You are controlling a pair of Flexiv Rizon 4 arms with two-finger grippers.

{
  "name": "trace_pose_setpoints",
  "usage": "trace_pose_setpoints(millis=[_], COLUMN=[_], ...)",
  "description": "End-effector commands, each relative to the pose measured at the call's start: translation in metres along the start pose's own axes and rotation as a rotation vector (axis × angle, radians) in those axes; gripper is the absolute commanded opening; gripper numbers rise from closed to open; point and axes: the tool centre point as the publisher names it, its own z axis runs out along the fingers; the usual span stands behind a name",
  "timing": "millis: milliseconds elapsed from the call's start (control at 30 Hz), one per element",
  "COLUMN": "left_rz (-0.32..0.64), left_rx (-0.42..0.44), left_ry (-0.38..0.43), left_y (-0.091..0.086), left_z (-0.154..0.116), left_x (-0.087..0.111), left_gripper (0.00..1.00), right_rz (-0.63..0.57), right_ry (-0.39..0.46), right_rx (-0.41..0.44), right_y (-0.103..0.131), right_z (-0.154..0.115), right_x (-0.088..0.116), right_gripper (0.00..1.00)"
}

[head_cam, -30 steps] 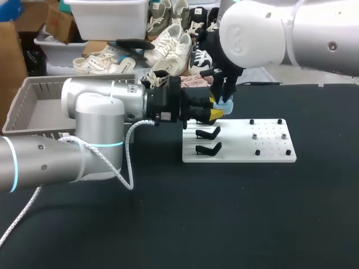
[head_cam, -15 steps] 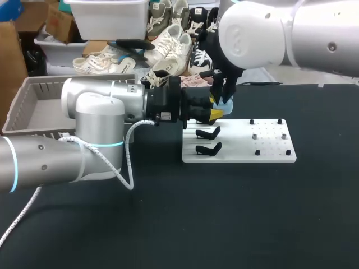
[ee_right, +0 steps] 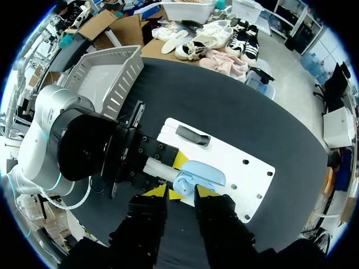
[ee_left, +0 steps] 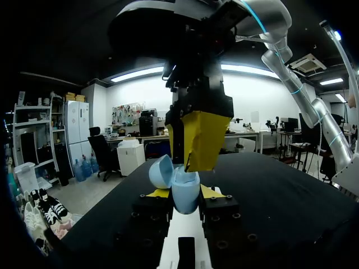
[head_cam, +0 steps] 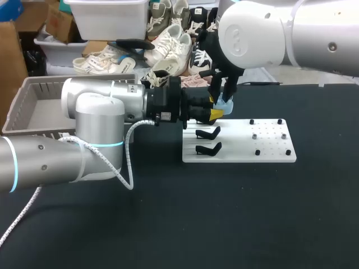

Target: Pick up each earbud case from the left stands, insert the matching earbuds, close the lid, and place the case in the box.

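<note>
A light blue earbud case [head_cam: 226, 105] hangs with its lid [ee_left: 161, 171] swung open, just above the far left corner of the white stand plate [head_cam: 241, 143]. My left gripper [head_cam: 217, 112] reaches in level from the left and is shut on the case body [ee_left: 185, 188], one yellow tip on each side. My right gripper [head_cam: 222, 98] points straight down right over the open case [ee_right: 196, 174], its yellow fingers [ee_left: 199, 134] slightly apart, and I see nothing between them. No earbuds are visible.
Two empty black stands [head_cam: 207, 133] [head_cam: 208, 148] sit on the plate's left part, with small pegs [head_cam: 254, 135] on its right part. A grey slatted box [head_cam: 33, 106] stands at the table's far left, behind my left arm [ee_right: 84, 145].
The right gripper's fingers have spread a little over the case. Both arms and the case have stayed where they were.
</note>
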Motion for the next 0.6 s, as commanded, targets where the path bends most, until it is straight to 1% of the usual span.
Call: trace_pose_setpoints(millis=[33, 133, 200, 300, 333, 467, 600], left_rz=[0.001, 0.001, 0.001, 0.001, 0.001, 0.001, 0.001], left_rx=[-0.003, -0.003, -0.003, -0.003, -0.003, -0.003, -0.003], left_ry=[-0.001, -0.001, -0.001, -0.001, -0.001, -0.001, -0.001], left_y=[-0.001, -0.001, -0.001, -0.001, -0.001, -0.001, -0.001], left_z=[0.0, 0.0, 0.0, 0.0, 0.0, 0.0, 0.0], left_x=[0.0, 0.0, 0.0, 0.0, 0.0, 0.0, 0.0], left_gripper=[0.0, 0.0, 0.0, 0.0, 0.0, 0.0, 0.0], right_rz=[0.006, 0.028, 0.057, 0.101, 0.113, 0.18, 0.232], right_ry=[-0.037, -0.059, -0.07, -0.09, -0.094, -0.108, -0.108], right_rx=[0.005, 0.012, 0.007, 0.03, 0.026, 0.012, 0.003], right_y=[-0.001, -0.005, -0.011, -0.019, -0.022, -0.035, -0.048], right_z=[-0.013, -0.021, -0.024, -0.027, -0.027, -0.026, -0.017], right_x=[0.009, 0.003, -0.004, -0.014, -0.017, -0.029, -0.04], right_gripper=[0.28, 0.29, 0.3, 0.3, 0.31, 0.31, 0.31])
